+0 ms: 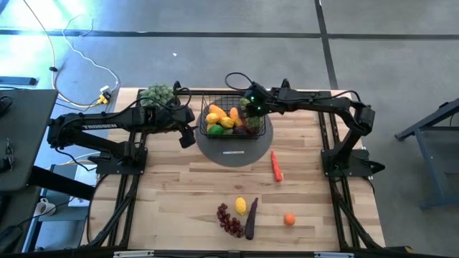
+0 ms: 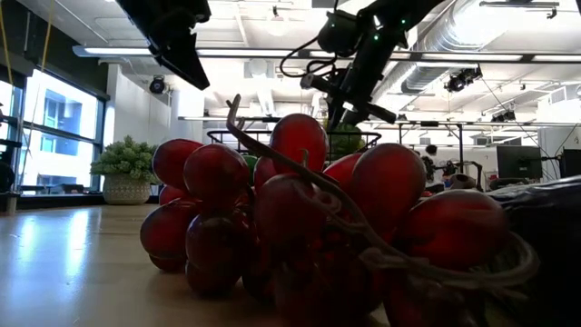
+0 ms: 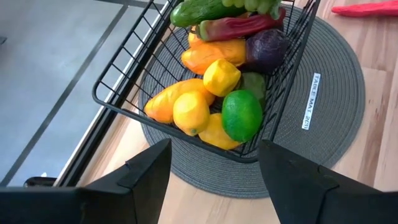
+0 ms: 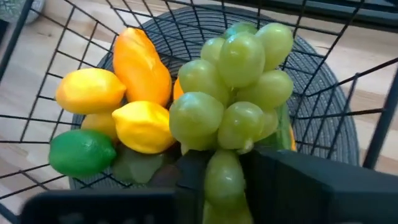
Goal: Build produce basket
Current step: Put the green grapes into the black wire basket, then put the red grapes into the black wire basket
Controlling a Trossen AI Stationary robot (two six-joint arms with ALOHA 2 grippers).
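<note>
I work in an open lab or workshop hall: beyond my pale wooden tabletop point(image 1: 186, 186) run exposed silver ceiling ducts point(image 2: 508, 36) and long strip lights point(image 2: 272, 54). Far right stand dark computer monitors point(image 2: 517, 162); white cables point(image 1: 79, 64) trail over the grey concrete floor point(image 1: 215, 50).

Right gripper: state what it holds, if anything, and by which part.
The right gripper holds the green grapes over the basket, its fingers pinching the lowest grape at the bunch's end. The left gripper is open and empty.
</note>
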